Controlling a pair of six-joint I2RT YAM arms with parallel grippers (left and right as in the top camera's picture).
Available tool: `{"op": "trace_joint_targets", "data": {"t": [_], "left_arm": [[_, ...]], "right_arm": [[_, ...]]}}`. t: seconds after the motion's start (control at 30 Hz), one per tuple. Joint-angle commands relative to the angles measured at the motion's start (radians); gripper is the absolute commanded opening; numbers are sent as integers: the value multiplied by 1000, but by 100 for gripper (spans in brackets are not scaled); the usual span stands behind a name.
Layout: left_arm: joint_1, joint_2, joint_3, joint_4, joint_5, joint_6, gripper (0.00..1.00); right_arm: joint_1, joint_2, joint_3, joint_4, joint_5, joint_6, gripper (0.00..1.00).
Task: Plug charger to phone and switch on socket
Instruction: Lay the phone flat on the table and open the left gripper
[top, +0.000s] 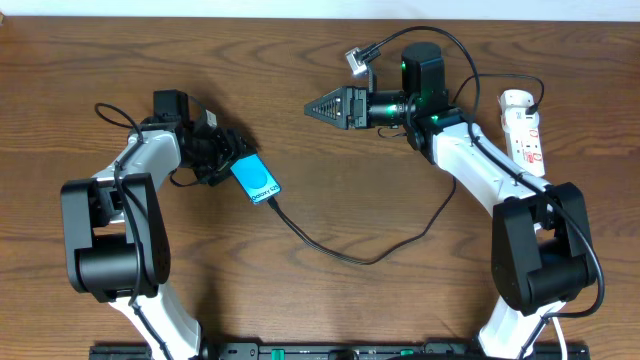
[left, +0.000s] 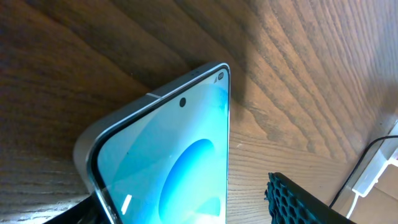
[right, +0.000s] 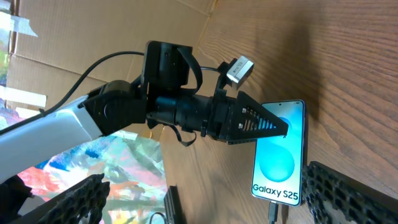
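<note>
Treat the phone (top: 255, 180) as light, rigid, slick, breakable, probably; take by the long edges. Shows turquoise screen, pale oval, black text. Sits unclamped at the left gripper (top: 236, 166). Trails the thin, limp black charger (top: 345, 257) from its lower end toward the socket (top: 525, 130), far right of the phone. Leaves the right gripper (top: 312, 108) gaping, empty, up-right of the phone.

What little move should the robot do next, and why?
Probably swing the right fingers over to the socket: the charger already looks plugged into the phone, and those open fingers point away from the switches.
</note>
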Motion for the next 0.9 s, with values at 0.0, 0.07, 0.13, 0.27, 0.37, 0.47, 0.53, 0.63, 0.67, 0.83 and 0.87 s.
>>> {"op": "trace_joint_targets", "data": {"t": [0.0,0.07,0.13,0.27,0.37,0.47,0.53,0.63,0.67,0.83,0.87], "left_arm": [[4,40,-32,-31,-125,-5,68],[4,40,-32,-36,-125,-5,68],[4,40,-32,-43,-125,-6,68],[4,40,-32,-60,-126,-5,68],[4,40,-32,-64,-126,-5,68],[4,40,-32,-65,-127,-5,68],[4,40,-32,-74,-148,-13,68],[4,40,-32,-87,-161,-13,68],[4,40,-32,-90,-163,-13,68],[4,40,-32,-96,-170,-13,68],[4,40,-32,-98,-171,-13,68]], "right_arm": [[-9,-3,13,-1,-11,-26,99],[-9,-3,13,-1,-11,-26,99],[-9,-3,13,-1,-11,-26,99],[-9,-3,13,-1,-11,-26,99],[-9,-3,13,-1,-11,-26,99],[-9,-3,13,-1,-11,-26,99],[-9,-3,13,-1,-11,-26,99],[-9,-3,13,-1,-11,-26,99],[-9,-3,13,-1,-10,-26,99],[-9,-3,13,0,-10,-26,99],[-9,-3,13,0,-10,-26,99]]}}
